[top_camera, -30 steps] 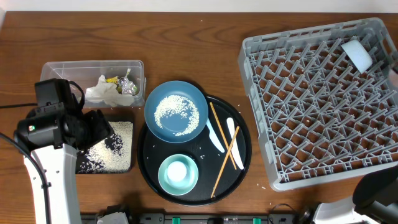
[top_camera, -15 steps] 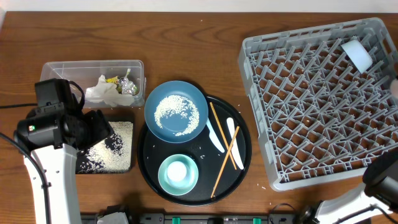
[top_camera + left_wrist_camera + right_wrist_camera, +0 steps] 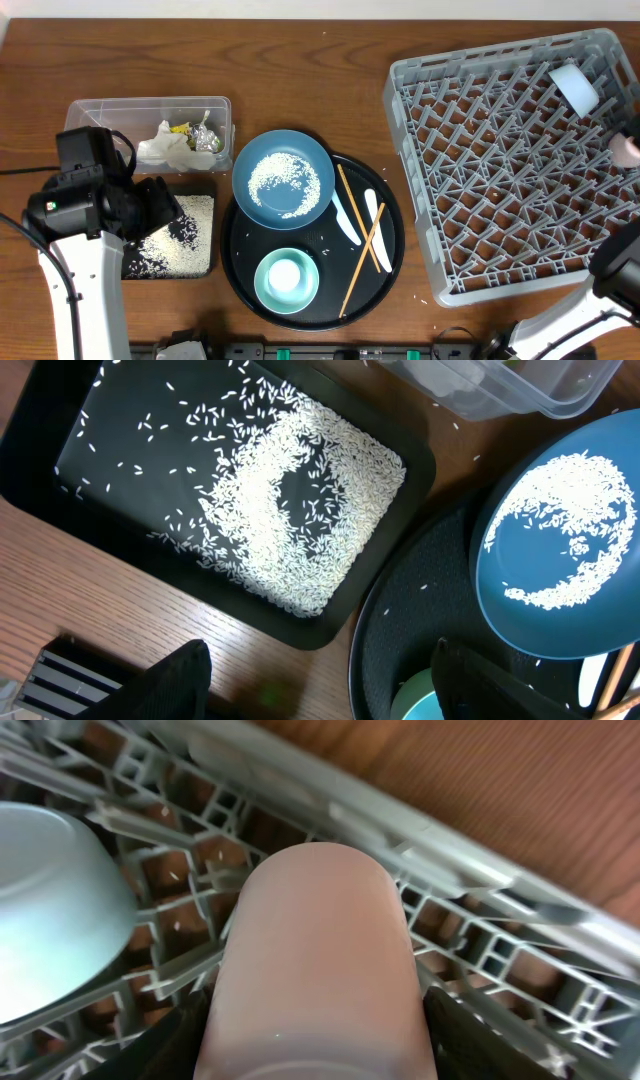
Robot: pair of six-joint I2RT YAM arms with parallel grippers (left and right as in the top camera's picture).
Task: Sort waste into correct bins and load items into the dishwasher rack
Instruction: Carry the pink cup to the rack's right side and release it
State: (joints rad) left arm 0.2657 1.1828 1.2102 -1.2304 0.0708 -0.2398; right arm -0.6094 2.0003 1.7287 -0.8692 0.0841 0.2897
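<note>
A smooth, rounded pink cup (image 3: 315, 960) is gripped between the right gripper's (image 3: 318, 1045) half-spread fingers over the pegged grey plastic rack (image 3: 450, 860), at the overhead frame's right edge. The left gripper (image 3: 320, 690) is held wide, empty, above the shallow black tray (image 3: 90, 420) strewn with white rice (image 3: 300, 510).

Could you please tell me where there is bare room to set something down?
The rack is bare except near its far right edge, where a pale bowl and the pink cup are. Bare table lies between clear tub and rack. The round tray is crowded.
</note>
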